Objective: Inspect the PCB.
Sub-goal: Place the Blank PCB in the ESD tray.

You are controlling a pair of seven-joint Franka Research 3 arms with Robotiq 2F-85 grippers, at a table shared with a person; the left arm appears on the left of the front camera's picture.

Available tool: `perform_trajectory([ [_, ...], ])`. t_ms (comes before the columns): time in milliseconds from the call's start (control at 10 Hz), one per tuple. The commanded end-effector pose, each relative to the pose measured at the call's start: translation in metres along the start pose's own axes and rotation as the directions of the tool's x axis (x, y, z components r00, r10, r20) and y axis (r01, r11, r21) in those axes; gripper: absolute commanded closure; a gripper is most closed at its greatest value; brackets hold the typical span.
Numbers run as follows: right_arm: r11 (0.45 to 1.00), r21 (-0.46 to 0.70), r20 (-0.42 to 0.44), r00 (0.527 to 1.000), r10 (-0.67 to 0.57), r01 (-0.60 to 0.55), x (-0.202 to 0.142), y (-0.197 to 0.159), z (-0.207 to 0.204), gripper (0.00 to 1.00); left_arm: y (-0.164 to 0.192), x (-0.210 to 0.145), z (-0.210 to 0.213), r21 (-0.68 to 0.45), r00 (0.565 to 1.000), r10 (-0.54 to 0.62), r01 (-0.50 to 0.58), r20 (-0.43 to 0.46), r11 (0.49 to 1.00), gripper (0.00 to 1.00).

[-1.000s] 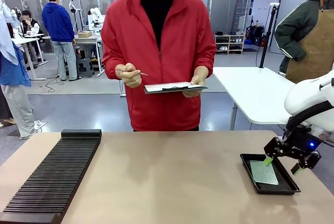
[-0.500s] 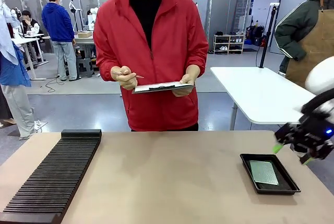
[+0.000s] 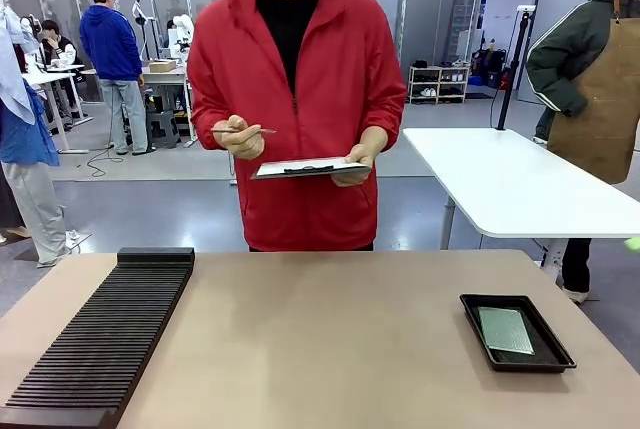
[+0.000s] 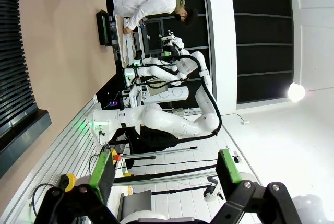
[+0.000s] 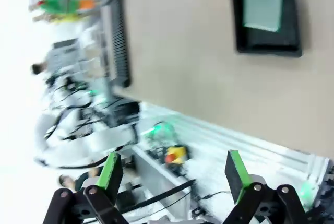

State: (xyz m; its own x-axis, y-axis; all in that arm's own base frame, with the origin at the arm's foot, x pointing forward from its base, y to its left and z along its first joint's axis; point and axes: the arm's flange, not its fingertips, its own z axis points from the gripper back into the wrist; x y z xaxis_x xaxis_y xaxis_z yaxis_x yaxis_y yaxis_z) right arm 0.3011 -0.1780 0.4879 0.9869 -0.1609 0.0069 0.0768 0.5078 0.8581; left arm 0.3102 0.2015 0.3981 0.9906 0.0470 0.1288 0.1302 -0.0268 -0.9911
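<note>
Across the table in the front view, the PCB lies flat in the black tray; the left gripper stands open and empty, while beyond the right gripper, open, the PCB stays well clear.

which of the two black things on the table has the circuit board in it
The shallow black tray on the right holds the green circuit board; the long ridged black rack on the left holds nothing.
</note>
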Motion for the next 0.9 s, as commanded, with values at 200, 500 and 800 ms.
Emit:
perform_trajectory([
  [200,0.938,0.347,-0.084,0.996,0.037,-0.006,-0.019,-0.066,0.031,0.00,-0.002,-0.001,0.000,0.001,1.000,0.001,-0.001,-0.006,1.000,0.00],
  [500,0.898,0.440,-0.109,0.994,0.017,0.033,-0.006,-0.075,0.021,0.00,-0.002,-0.001,0.000,0.001,1.000,0.001,-0.001,-0.006,1.000,0.00],
  [800,0.918,0.396,-0.081,0.997,0.006,0.027,-0.030,-0.076,0.021,0.00,-0.002,-0.001,0.000,0.001,1.000,0.001,-0.001,-0.006,1.000,0.00],
])
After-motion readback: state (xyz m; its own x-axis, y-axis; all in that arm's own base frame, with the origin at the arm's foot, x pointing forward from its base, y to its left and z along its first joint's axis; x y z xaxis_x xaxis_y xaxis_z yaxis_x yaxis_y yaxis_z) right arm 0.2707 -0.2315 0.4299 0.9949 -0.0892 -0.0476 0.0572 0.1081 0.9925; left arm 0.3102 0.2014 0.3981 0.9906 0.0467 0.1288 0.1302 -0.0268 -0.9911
